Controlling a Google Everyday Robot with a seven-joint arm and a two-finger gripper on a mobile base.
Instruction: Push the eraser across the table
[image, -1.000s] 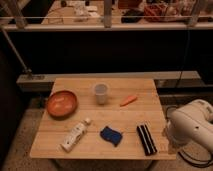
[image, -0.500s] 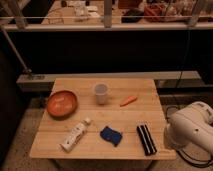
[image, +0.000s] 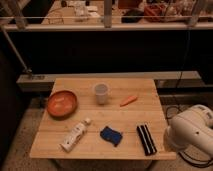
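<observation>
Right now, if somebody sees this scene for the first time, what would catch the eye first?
The orange-red bowl at the table's left stands out most against the pale wooden table, with a white cup near the middle. At the front right lies the black eraser, and just beyond that edge looms the white robot arm; its gripper does not show in this view.

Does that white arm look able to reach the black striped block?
Probably yes: the white robot arm sits just right of the black oblong eraser, with nothing between them. Its claw is out of view, lower right.
</observation>
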